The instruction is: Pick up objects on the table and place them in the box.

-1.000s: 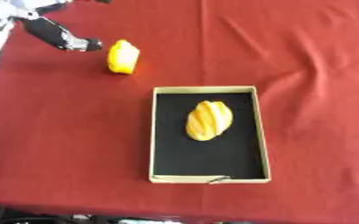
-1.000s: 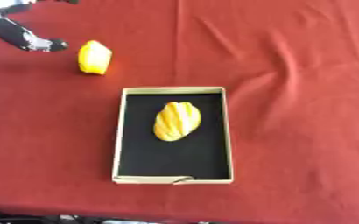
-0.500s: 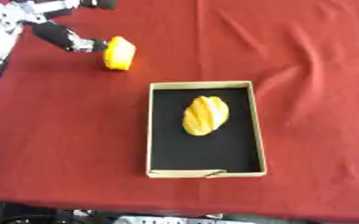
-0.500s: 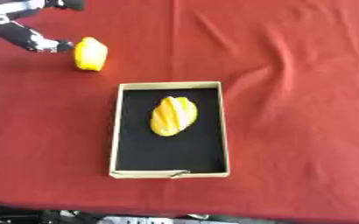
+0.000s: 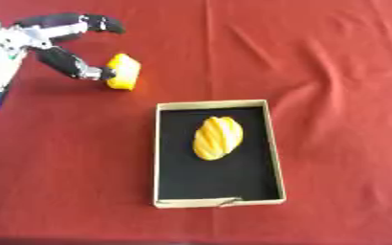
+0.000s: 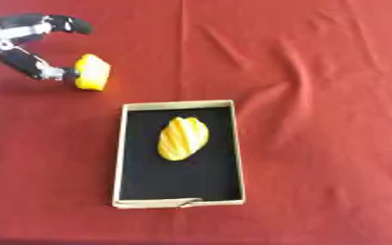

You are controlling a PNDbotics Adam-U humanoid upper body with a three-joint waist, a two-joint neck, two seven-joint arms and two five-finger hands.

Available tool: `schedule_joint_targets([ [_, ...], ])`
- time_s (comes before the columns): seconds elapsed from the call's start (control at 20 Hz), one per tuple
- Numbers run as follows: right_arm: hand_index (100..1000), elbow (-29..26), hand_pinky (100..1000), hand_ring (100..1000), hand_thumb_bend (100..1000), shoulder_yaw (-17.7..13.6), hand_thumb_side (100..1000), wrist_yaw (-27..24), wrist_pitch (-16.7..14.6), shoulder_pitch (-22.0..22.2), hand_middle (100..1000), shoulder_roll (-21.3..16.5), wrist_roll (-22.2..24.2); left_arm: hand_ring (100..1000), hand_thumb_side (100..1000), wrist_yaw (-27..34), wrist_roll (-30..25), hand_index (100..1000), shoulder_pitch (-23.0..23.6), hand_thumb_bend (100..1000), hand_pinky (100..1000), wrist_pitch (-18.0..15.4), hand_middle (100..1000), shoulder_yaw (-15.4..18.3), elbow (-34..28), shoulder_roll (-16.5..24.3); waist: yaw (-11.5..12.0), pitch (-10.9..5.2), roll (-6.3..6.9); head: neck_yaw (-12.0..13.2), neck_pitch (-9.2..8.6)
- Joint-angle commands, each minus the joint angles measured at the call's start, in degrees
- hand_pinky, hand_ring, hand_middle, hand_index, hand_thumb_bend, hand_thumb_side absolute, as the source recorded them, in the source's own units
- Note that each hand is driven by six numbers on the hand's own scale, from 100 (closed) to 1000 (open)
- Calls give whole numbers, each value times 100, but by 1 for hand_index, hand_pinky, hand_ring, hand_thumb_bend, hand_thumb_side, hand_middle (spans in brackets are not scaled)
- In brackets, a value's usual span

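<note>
One box (image 5: 217, 203), seemingly two yellow objects (image 5: 122, 71), one inside.

A red tablecloth (image 5: 333, 67) covers the whole table from edge to edge, its fabric rumpled into soft creases and folds that run mostly across the far right part of the surface.

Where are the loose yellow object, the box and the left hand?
yellow object (image 5: 122, 72), left eye view, its top face.
box (image 5: 213, 203), left eye view, near rim.
left hand (image 5: 40, 40), left eye view, palm, fingers spread.
</note>
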Motion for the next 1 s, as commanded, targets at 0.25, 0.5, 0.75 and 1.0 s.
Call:
schedule_joint_targets([
  [0.25, 822, -92, 961, 951, 100, -46, 511, -101, 63, -83, 765, -53, 56, 979, 559, -160, -1526, 969, -148, 410, 1000, -1511, 967, 39, 52, -154, -44, -87, -30, 43, -137],
  [0.5, 822, -92, 964, 953, 100, -39, 515, -135, 115, -114, 764, -7, 124, 967, 505, -521, -1524, 961, -172, 436, 980, -1442, 948, 138, 173, -291, -69, -62, -26, 95, -153],
  [0.75, 821, -92, 967, 954, 100, -53, 518, -155, 168, -111, 764, 27, 169, 925, 282, -833, -1351, 937, -142, 341, 928, -1493, 909, 194, 305, -357, -82, -50, -12, 115, -166],
  [1.0, 822, -92, 969, 955, 100, -40, 516, -172, 200, -108, 763, 43, 212, 885, 287, -778, -1230, 899, -145, 176, 893, -1459, 868, 205, 326, -387, -85, -51, -21, 124, -165],
])
